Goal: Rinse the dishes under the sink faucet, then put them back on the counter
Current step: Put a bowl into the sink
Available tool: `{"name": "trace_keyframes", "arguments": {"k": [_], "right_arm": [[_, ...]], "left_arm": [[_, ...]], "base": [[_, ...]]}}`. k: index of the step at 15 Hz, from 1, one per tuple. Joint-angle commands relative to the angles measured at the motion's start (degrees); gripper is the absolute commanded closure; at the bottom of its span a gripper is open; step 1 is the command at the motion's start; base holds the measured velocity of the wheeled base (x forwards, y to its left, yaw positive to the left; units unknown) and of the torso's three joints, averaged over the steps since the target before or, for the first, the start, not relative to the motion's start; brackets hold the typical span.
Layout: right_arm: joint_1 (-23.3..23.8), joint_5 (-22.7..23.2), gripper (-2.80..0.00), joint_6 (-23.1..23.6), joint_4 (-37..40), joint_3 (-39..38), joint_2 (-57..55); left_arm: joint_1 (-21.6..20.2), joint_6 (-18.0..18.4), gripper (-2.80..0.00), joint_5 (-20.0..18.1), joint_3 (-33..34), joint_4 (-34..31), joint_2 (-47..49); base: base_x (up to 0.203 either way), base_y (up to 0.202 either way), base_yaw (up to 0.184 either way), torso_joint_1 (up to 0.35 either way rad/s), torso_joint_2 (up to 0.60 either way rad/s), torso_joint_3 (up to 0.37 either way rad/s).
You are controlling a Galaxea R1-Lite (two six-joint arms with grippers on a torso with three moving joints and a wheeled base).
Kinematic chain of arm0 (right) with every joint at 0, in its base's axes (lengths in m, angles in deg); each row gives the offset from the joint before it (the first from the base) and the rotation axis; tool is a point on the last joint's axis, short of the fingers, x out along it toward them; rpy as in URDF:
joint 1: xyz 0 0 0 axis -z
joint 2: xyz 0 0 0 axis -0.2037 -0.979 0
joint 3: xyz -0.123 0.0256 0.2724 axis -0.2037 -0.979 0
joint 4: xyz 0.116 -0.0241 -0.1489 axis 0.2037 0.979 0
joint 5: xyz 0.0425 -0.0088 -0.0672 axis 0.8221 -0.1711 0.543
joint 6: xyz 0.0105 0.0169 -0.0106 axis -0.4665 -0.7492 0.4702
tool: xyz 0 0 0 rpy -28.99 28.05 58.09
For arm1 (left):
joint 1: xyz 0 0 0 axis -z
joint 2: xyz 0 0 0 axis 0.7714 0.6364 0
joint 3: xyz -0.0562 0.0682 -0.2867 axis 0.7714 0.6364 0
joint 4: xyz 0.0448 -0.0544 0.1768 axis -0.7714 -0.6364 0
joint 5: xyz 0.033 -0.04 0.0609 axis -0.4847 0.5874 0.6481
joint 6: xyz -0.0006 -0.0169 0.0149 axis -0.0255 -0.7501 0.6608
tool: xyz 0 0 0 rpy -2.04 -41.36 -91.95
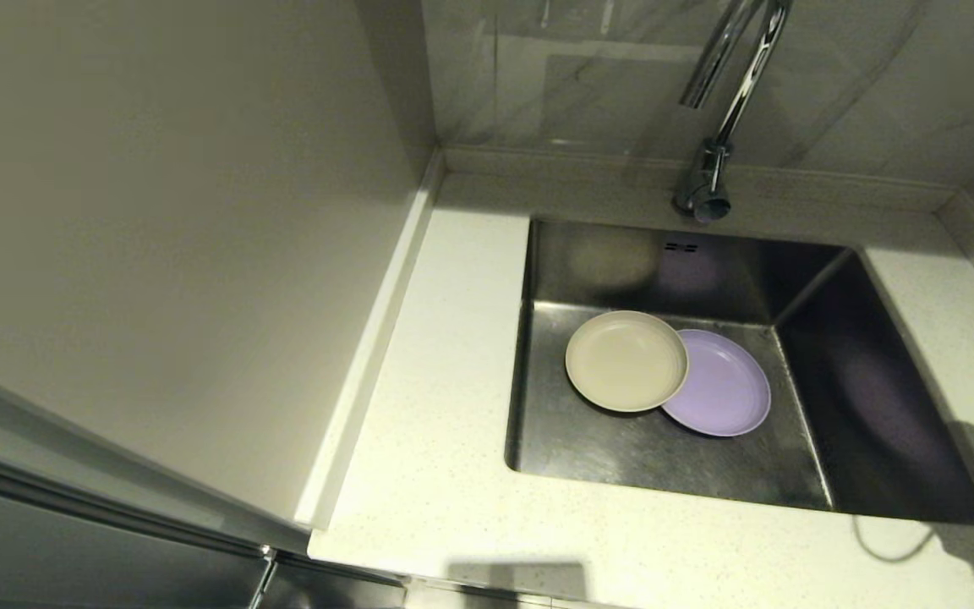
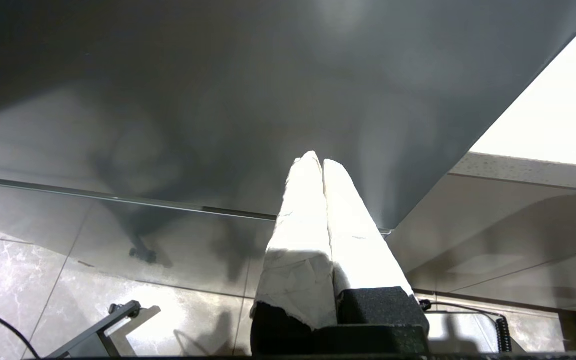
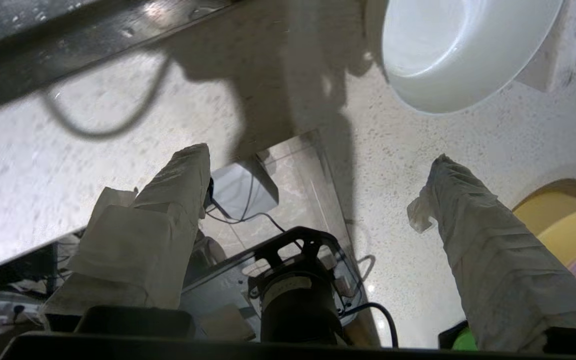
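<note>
Right gripper (image 3: pixel 313 180) was spread wide and empty over the counter (image 3: pixel 408 235), white bowl (image 3: pixel 448 50) upper right. Beige plate (image 1: pixel 626 360) overlapped lavender plate (image 1: pixel 728 385) mid-frame in the sink (image 1: pixel 876 406). Risk: grabbing 1 could drag both. Left gripper (image 2: pixel 318 165) was pressed together, parked.

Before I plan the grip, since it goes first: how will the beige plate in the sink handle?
The beige plate looks rigid and probably light. It leans on the purple plate, so it may slide or rock if pushed. Its low rim offers little to pinch.
</note>
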Motion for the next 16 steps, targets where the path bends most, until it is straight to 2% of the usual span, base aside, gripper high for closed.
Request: {"name": "trace_keyframes", "arguments": {"k": [1,4,9,16], "right_arm": [[3.5,-0.12,-2.8,0.34,-3.07,-0.21,-5.91],[8.76,-0.13,-2.8,3.51,-7.47,-0.19,-12.01],[14.08,-0.03,-2.8,4.72,-13.46,0.23,-21.62],[16.16,1.49,-2.8,6.46,-13.75,1.8,-23.9]], "left_arm": [[0.07,0.0,0.0,0.04,0.0,0.03,-0.18],[0.0,-0.03,0.0,0.04,0.0,0.03,-0.18],[0.0,-0.03,0.0,0.04,0.0,0.03,-0.18],[0.06,-0.03,0.0,0.04,0.0,0.03,-0.18]], "base": [[0.0,0.0,0.0,0.0,0.0,0.0],[0.0,0.0,0.0,0.0,0.0,0.0],[0.0,0.0,0.0,0.0,0.0,0.0],[0.0,0.0,0.0,0.0,0.0,0.0]]}}
